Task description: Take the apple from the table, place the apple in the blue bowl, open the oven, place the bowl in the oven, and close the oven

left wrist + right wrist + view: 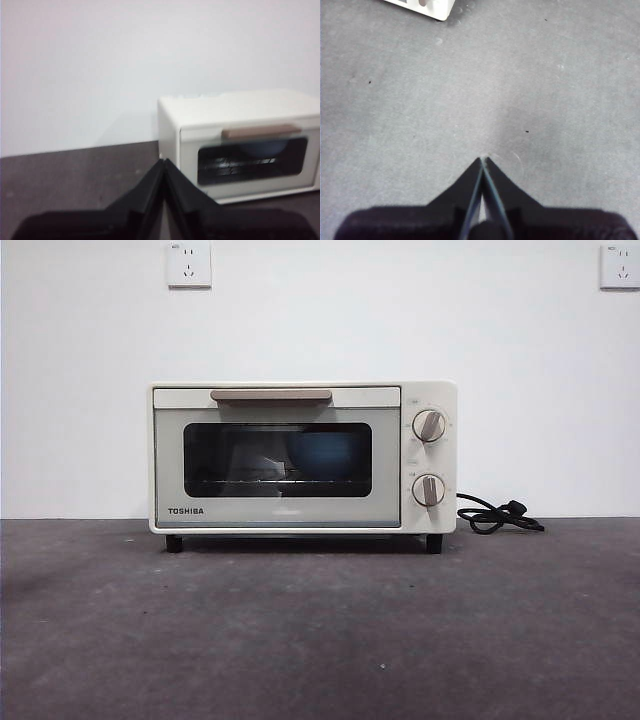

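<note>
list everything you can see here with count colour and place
oven: 1, cream-white, on the table against the wall, door shut
blue bowl: 1, blue, inside the oven behind the glass
knobs: 2, beige, oven's right panel
cord: 1, black, on the table right of the oven
wall sockets: 2, white, high on the wall
table: 1, dark grey
left gripper: 1, black, shut, away from the oven
right gripper: 1, black, shut, over bare table
</note>
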{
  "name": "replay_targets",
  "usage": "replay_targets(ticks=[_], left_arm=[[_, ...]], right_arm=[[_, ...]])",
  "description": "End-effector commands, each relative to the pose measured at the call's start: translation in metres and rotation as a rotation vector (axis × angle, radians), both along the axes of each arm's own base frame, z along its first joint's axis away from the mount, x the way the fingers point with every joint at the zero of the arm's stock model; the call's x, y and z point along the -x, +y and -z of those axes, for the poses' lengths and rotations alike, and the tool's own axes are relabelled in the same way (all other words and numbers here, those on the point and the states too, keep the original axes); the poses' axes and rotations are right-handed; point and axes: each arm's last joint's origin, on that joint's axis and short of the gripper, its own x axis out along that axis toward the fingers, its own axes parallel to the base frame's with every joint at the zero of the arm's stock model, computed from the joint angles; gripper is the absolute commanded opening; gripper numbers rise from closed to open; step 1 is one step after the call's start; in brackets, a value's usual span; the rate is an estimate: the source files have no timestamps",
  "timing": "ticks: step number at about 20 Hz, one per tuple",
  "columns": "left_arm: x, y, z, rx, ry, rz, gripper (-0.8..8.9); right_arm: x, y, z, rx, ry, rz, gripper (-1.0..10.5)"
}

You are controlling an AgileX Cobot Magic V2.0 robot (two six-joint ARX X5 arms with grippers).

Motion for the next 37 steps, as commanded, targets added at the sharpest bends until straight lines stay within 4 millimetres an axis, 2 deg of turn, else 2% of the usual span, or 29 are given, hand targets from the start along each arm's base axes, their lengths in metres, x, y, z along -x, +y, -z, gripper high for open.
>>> replay_targets(ticks=[1,3,5,9,13,33,35,37], left_arm=[[0.008,0.000,0.036,0.019,0.004,-0.002,-0.04],[0.013,-0.001,0.058,0.020,0.031,0.000,-0.04],[0.017,-0.001,0.071,0.021,0.067,-0.003,-0.04],[0.018,0.001,0.085,0.019,0.173,-0.092,-0.04],[0.015,-0.002,0.105,-0.016,0.230,-0.092,-0.04],[0.014,-0.004,0.108,-0.053,0.264,-0.074,-0.04],[0.014,-0.004,0.108,-0.053,0.264,-0.074,-0.04],[0.014,-0.004,0.108,-0.053,0.265,-0.074,-0.04]], right_arm=[[0.000,0.000,0.002,0.003,0.001,-0.003,0.0],[0.000,0.000,0.002,0.003,0.001,-0.003,0.0],[0.000,0.000,0.002,0.003,0.001,-0.003,0.0],[0.000,0.000,0.002,0.003,0.002,-0.003,0.0],[0.000,0.000,0.002,0.003,0.001,-0.003,0.0],[0.000,0.000,0.001,0.007,-0.002,-0.005,0.0],[0.000,-0.006,-0.005,-0.014,-0.068,0.035,0.0],[0.000,-0.017,-0.011,-0.140,-0.176,0.075,0.0]])
